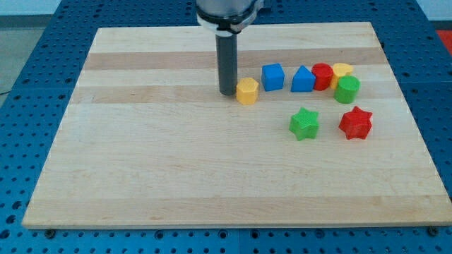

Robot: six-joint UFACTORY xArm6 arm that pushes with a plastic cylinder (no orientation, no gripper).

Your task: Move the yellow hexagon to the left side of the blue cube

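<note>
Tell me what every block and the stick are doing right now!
my tip: down on the board, touching the yellow hexagon's left side.
yellow hexagon: flat, left of the blue cube, apart.
blue cube: flat, alone.
green star: flat, alone.
red star: flat, alone.

Pale wooden board on a blue perforated table

The board fills most of the frame, made of lengthwise planks in slightly differing tones (a lighter band runs across the upper part, a warmer one just under it), with its near edge along the lower part of the frame and its side edges slanting inward toward the top. Around it on all sides shows the blue table surface, dotted with a regular grid of small holes, widest along the upper left and upper right. Light is even and soft, with only faint shadows. At the upper left edge of the frame a paler strip lies beyond the blue surface, too little of it to identify.
</note>
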